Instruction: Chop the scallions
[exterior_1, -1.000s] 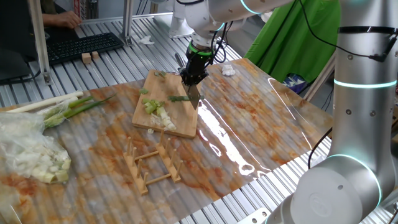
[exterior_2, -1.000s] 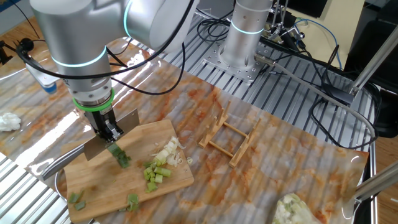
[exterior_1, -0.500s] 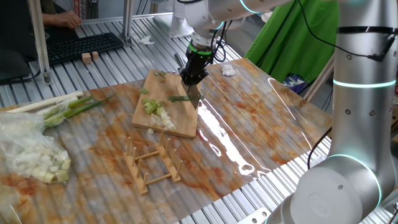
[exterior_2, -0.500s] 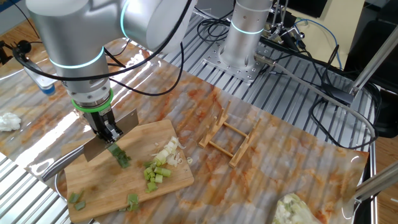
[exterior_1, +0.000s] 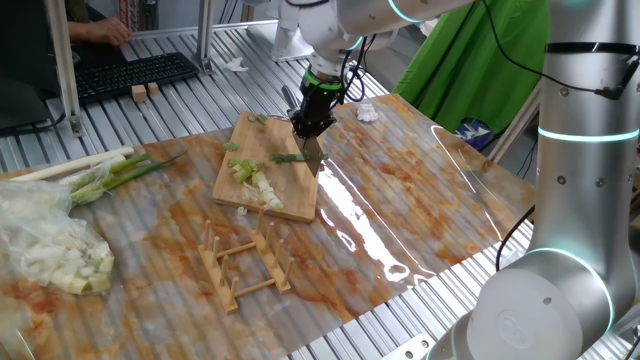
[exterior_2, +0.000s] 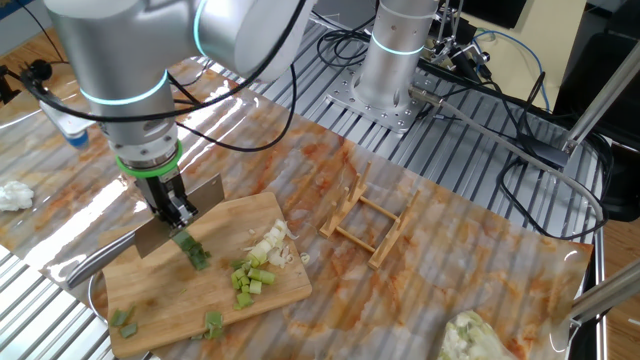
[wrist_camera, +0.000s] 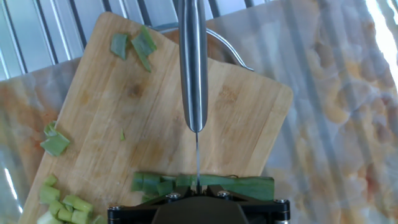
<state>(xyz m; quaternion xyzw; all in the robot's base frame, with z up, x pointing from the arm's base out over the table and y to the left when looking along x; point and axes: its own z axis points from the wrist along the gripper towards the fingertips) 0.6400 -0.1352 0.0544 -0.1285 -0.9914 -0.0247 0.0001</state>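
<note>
A: While the pincer (exterior_2: 178, 218) is pointing straight down, what is it clamping?

B: It is gripping a knife (exterior_2: 180, 219), jaws drawn narrow on the blade's spine, and the blade is standing edge-down on a green scallion piece (wrist_camera: 205, 183) lying crosswise right under it on the cutting board (exterior_1: 262, 172).

A: Where are the other scallions sitting?

B: Short chopped bits (exterior_2: 252, 276), white and pale green, are lying in a small pile on the board just beside the pincer, toward the wooden rack (exterior_2: 367, 221). A few loose green scraps (wrist_camera: 134, 45) are resting farther off near the board's corners.

A: And beyond the board?

B: The rack is lying flat on the tabletop (exterior_1: 400, 210), well apart from the pincer. Farther still, a bundle of long whole stalks (exterior_1: 95, 172) and a pale heap in clear plastic (exterior_1: 50, 250) are sitting at the far end.
</note>
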